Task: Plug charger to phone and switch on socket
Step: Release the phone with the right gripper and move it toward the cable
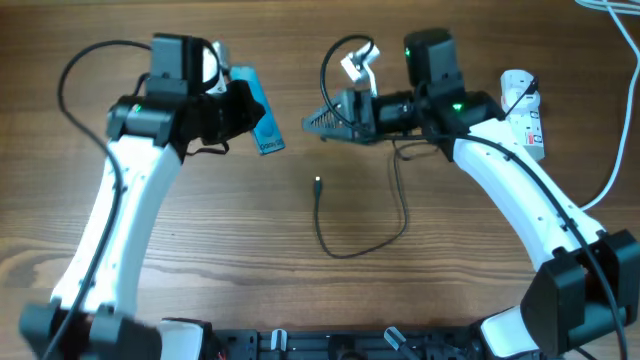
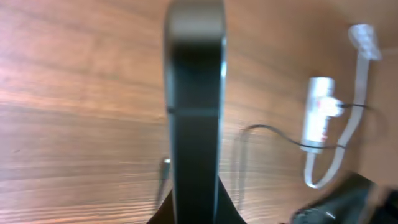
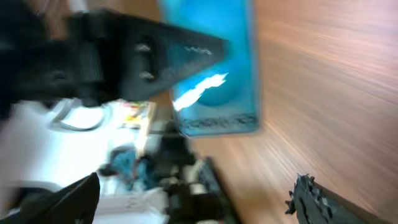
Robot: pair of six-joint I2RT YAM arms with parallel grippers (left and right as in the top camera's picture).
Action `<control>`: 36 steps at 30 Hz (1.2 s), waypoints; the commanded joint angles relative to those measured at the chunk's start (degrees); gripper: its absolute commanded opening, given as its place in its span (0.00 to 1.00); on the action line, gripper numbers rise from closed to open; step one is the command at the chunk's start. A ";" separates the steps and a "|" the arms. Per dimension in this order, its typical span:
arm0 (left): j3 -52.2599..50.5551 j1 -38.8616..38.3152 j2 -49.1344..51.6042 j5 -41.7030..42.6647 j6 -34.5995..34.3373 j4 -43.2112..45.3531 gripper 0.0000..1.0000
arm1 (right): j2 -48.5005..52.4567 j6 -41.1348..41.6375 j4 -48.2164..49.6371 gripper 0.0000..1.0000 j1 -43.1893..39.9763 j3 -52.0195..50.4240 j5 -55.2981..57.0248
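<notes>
- I am clamping my left claw shut on the small rectangular phone with the bright blue-turquoise screen, toward the upper left of the brown wooden table in the overhead view.
- The phone's screen is facing my right claw, and the right wrist view is showing 1 black finger of the left claw lying across it.
- I am holding my right claw wide, its 2 fingers standing well apart with nothing between them, near the phone's right side.
- The long thin black charger is lying looped on the table below my right claw. Its small connector tip is resting apart from the phone.
- The white elongated socket is lying at the far right, beside my right arm. A thin black line is crossing it, and I cannot tell whether the plug is seated.
</notes>
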 commanded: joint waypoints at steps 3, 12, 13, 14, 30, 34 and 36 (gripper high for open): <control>0.24 0.04 9.27 -3.43 0.87 -0.74 0.04 | -0.20 -5.38 -13.55 1.00 0.02 0.09 34.99; 0.17 0.02 18.86 -0.15 2.38 -1.73 0.04 | 4.57 -4.13 -19.47 0.73 0.02 -1.05 55.10; 0.17 0.02 19.06 -0.13 3.26 -1.77 0.04 | 5.81 -2.60 -19.19 0.64 0.02 -1.33 54.62; 0.17 0.02 19.06 -0.22 3.78 -1.79 0.04 | 7.19 -1.44 -18.58 0.59 0.02 -1.57 53.16; 0.17 0.09 19.06 -3.74 6.71 -1.62 0.04 | 24.06 10.73 -6.64 0.27 17.99 -3.10 47.95; 0.17 0.48 19.06 -4.83 6.71 -1.77 0.04 | 24.06 13.49 -5.97 0.22 21.05 -3.10 52.04; 0.17 0.48 19.06 -5.20 6.71 -1.75 0.04 | 24.06 13.92 -6.27 0.12 21.42 -3.10 52.65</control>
